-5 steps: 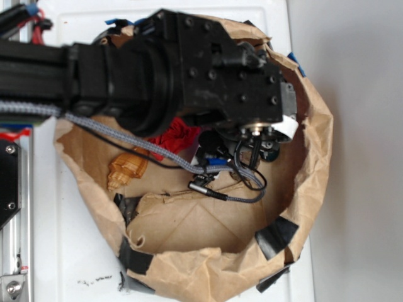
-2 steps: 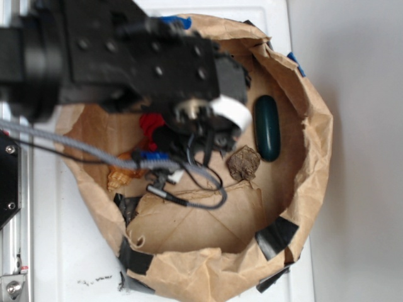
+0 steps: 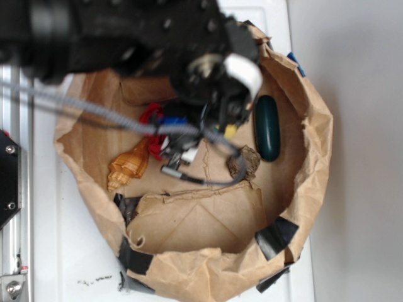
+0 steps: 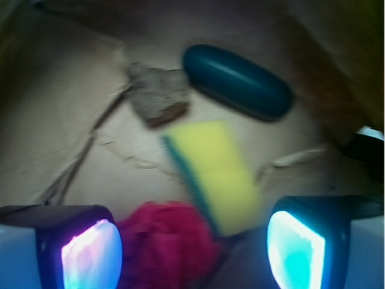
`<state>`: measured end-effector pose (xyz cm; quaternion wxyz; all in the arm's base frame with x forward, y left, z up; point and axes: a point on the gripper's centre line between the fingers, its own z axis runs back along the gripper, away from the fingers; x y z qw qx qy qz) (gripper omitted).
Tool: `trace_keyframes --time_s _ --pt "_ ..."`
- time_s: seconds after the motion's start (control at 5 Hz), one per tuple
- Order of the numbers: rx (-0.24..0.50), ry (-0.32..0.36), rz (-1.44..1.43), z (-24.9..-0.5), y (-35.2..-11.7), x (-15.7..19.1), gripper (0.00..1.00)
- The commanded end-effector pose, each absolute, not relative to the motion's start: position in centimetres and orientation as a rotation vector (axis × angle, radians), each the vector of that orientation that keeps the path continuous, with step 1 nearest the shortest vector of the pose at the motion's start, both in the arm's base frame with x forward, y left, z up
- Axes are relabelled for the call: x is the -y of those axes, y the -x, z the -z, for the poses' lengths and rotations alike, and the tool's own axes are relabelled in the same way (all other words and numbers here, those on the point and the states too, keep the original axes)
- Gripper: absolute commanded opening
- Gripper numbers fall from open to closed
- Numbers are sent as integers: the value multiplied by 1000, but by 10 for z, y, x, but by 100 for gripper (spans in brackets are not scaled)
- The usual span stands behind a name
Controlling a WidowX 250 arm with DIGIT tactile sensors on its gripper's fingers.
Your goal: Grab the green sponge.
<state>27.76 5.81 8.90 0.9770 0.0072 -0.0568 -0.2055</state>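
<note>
The green sponge (image 4: 215,174) lies flat on the brown paper, yellow with a thin dark green layer along its left edge. In the wrist view it sits just ahead of my gripper (image 4: 192,259), closer to the right finger (image 4: 298,250) than to the left finger (image 4: 90,256). The gripper is open, and nothing is held between the lit pads. From the exterior only a sliver of the sponge's yellow (image 3: 231,131) shows below the gripper (image 3: 220,113), which the blurred black arm largely hides.
A red crumpled thing (image 4: 165,250) lies between the fingers, beside the sponge's near end. A glossy dark green capsule (image 3: 267,128) and a brown lump (image 3: 244,162) lie beyond it. An orange shell-shaped toy (image 3: 129,165) lies left. The paper bag's raised rim (image 3: 318,145) rings everything.
The arm swung left off the bag's right side, uncovering the capsule and the brown lump. It then shifted back toward the upper right, and the orange toy now shows fully.
</note>
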Motion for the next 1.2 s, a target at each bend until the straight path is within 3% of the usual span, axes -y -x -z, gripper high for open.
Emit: trace_keyframes --time_s 0.0,0.2,0.6,1.0 --pt "144 -73 402 -93 -289 -56 100" --pt "138 -96 410 -86 -293 -52 100" --pt "113 -31 418 -78 -296 -40 100" --pt "94 -29 406 -69 -310 -32 100"
